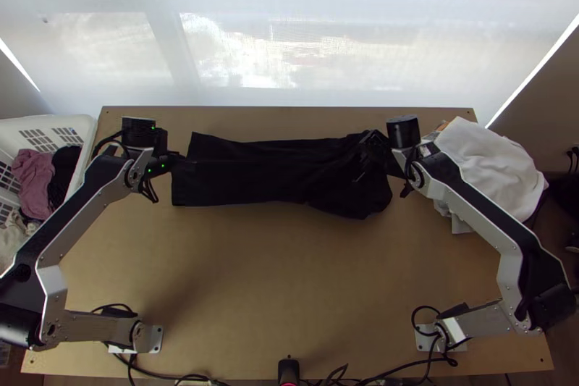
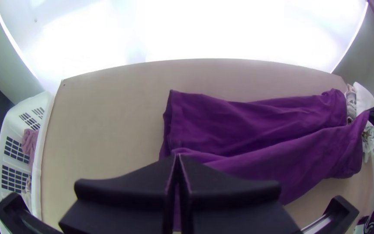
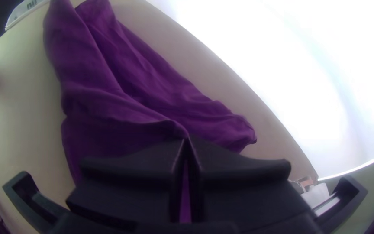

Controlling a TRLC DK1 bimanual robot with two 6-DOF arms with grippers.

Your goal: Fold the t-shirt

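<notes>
The dark t-shirt [image 1: 275, 172] lies as a long folded strip across the table's far half; the wrist views render it purple. At its left end is my left gripper [image 1: 189, 162]; in the left wrist view that gripper [image 2: 177, 157] is shut on an upper layer of the t-shirt [image 2: 239, 125]. Over the strip's right end is my right gripper [image 1: 368, 150]. The right wrist view has this gripper [image 3: 187, 139] shut on a raised fold of the t-shirt [image 3: 104, 104]. Between the two held places the upper layer is lifted, with another layer beneath it.
A white basket [image 1: 85, 129] with clothes stands off the table's left edge. White and grey cloths [image 1: 492, 165] are heaped at the right edge. Bare wooden table [image 1: 282, 284] lies between the arms' bases, with cables along the near edge.
</notes>
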